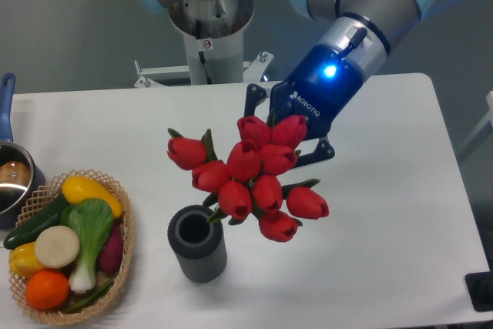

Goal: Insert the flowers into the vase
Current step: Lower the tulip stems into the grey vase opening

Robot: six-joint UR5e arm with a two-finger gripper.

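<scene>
Flowers [250, 179] held aloft in fingers [286, 135], heads beside vase [197, 243] mouth (stems hidden); could've snagged rim, tipped vase w/ misalignment.

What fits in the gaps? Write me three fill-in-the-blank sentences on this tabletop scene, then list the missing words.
1. The gripper holds a bunch of tulips whose buds are coloured ____.
2. The dark ribbed vase stands upright and its mouth is ____.
3. The toy vegetables lie in a woven ____ at the table's left side.

Missing words: red; empty; basket
</scene>
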